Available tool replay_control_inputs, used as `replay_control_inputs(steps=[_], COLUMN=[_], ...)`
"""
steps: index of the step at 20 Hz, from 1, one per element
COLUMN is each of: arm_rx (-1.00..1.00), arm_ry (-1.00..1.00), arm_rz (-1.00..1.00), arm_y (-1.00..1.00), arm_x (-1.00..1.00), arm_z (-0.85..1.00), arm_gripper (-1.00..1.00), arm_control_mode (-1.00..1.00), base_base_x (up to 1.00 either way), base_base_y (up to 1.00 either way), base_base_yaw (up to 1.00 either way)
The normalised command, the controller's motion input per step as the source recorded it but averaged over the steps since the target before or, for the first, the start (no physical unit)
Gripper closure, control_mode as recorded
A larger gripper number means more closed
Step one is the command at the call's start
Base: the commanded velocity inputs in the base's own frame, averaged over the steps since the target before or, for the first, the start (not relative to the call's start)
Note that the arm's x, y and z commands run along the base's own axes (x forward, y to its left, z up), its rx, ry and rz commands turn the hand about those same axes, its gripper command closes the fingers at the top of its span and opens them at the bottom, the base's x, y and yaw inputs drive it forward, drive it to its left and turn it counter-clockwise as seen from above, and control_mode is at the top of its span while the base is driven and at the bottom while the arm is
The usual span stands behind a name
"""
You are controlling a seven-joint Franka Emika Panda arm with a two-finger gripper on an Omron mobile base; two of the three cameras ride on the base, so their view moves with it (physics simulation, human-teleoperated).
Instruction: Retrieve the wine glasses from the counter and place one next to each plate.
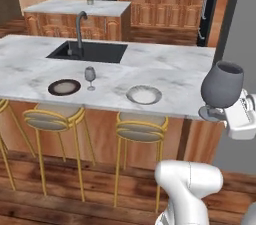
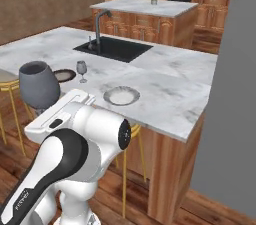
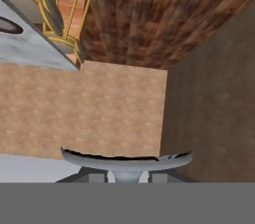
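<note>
From the left base camera the arm reaches up at the right with its gripper (image 1: 226,114) clamped on the stem of a smoky, round-bowled wine glass (image 1: 222,85), held upright off the end of the veined marble island (image 1: 170,74); a second glass (image 1: 90,76) stands just right of the dark plate (image 1: 64,87), the pale rimmed plate (image 1: 144,94) lies alone. From the right base camera the held glass (image 2: 39,86) rises above the glossy white arm. The hand camera shows its round foot (image 3: 126,159) against the tan wall.

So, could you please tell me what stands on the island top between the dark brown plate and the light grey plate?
A small wine glass stands between the dark brown plate and the light grey plate, nearer the brown one, in both base views.
</note>
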Motion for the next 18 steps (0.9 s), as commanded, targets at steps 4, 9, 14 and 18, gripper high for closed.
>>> replay_control_inputs(steps=[4, 9, 14, 18], arm_rx=[0.0, 0.0, 0.0, 0.0], arm_ry=[0.0, 0.0, 0.0, 0.0], arm_rz=[0.0, 0.0, 0.0, 0.0], arm_y=[0.0, 0.0, 0.0, 0.0], arm_x=[0.0, 0.0, 0.0, 0.0], arm_z=[0.0, 0.0, 0.0, 0.0], arm_gripper=[1.0, 1.0, 1.0, 1.0], arm_control_mode=[1.0, 1.0, 1.0, 1.0], base_base_x=[0.87, 0.64, 0.39, 0.52], base_base_y=[-0.06, -0.25, -0.19, 0.09], base_base_yaw=[0.0, 0.0, -0.03, 0.0])
